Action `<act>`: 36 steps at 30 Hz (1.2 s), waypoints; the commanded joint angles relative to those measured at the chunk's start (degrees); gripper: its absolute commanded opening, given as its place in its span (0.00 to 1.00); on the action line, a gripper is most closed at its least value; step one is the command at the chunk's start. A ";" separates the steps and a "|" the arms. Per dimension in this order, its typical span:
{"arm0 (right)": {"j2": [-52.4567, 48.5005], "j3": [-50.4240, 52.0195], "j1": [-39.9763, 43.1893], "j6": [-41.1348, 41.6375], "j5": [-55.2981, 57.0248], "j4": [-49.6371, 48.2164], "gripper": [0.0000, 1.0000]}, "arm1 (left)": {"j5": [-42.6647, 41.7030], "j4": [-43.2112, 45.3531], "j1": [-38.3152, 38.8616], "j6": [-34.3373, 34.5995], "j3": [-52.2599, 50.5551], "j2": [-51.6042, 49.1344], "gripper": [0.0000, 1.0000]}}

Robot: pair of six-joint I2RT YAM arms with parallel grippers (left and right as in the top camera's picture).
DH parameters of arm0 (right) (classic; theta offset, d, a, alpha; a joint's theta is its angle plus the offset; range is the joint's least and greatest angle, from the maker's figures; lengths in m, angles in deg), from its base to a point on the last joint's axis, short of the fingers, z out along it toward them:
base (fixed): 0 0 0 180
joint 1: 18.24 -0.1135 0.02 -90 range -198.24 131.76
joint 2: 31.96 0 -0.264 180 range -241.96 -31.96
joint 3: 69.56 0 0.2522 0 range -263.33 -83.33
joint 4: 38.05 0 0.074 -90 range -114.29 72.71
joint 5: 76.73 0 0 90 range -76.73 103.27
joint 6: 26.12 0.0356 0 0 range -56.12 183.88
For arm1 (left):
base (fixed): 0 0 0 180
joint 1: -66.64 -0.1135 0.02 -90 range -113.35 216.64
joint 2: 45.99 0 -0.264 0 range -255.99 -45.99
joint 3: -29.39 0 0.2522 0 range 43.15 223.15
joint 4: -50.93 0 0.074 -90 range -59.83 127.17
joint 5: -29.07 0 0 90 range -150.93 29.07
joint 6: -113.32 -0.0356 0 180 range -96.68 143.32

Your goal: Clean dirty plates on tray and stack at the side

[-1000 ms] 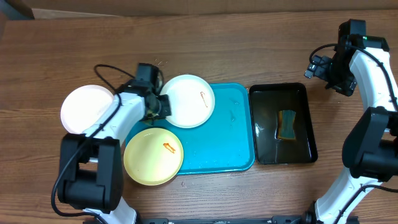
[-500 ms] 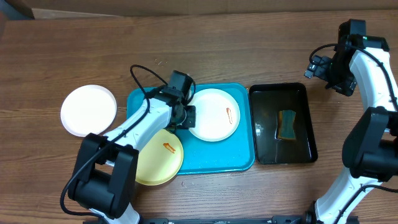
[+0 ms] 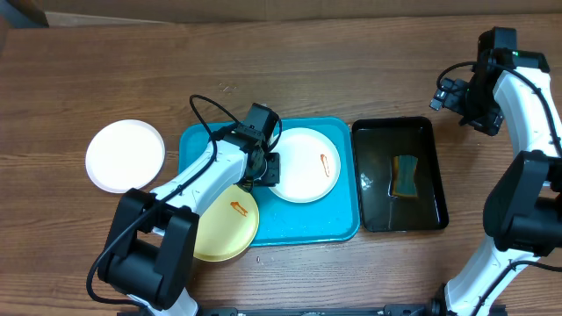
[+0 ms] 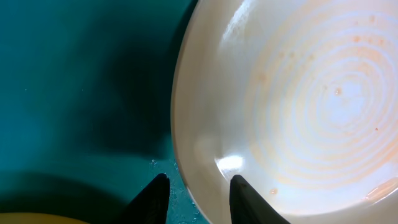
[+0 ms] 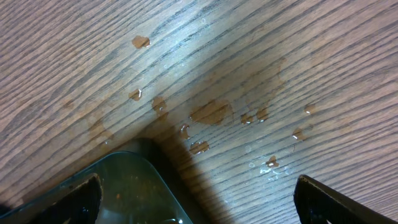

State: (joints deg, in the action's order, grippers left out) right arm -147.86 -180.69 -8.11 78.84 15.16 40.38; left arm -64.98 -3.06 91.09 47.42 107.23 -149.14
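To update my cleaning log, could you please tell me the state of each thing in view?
Tray plate: smeared, flat on the blue tray.
Yellow plate: smeared, overlapping the blue tray's corner.
Side plate: looks clean, on the table.
Black tray: holds a sponge, seems wet.
Left gripper: open, astride the tray plate's rim.
Right gripper: open, empty, over the table.
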 commanded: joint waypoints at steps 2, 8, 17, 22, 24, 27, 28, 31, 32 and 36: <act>1.33 -0.96 0.22 0.09 0.15 -0.15 1.00 | 0.90 2.10 -1.14 0.79 1.97 -0.59 0.31; 1.33 -0.96 0.22 0.09 0.15 -0.15 1.00 | 3.10 3.08 -0.90 0.92 1.73 -0.61 0.29; 1.33 -0.96 0.22 0.09 0.17 -0.15 1.00 | 0.13 3.21 -2.14 1.84 2.71 -0.24 0.32; 1.33 -0.96 0.22 0.09 0.17 -0.15 1.00 | 0.24 3.19 -1.57 2.32 2.49 -0.63 0.33; 1.33 -0.96 0.22 0.09 0.15 -0.15 1.00 | 0.85 3.50 -0.94 2.34 1.99 -0.96 0.33; 1.33 -0.96 0.22 0.09 0.17 -0.15 1.00 | 3.54 3.45 -0.07 2.56 1.84 -1.68 0.33; 1.33 -0.96 0.22 0.09 0.15 -0.15 1.00 | 4.11 3.43 0.02 2.71 1.81 -2.03 0.34; 1.33 -0.96 0.22 0.09 0.15 -0.15 1.00 | 4.13 2.97 0.00 2.95 1.79 -2.51 0.31; 1.33 -0.96 0.22 0.09 0.17 -0.15 1.00 | 4.24 2.95 -0.02 2.95 1.64 -2.51 0.30; 1.33 -0.96 0.22 0.09 0.17 -0.15 1.00 | 4.68 2.78 -0.02 2.95 1.49 -2.51 0.29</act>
State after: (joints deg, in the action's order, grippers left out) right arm -147.86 -180.69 -8.11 78.88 15.12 40.38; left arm -61.79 -0.15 90.68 49.38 108.56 -151.04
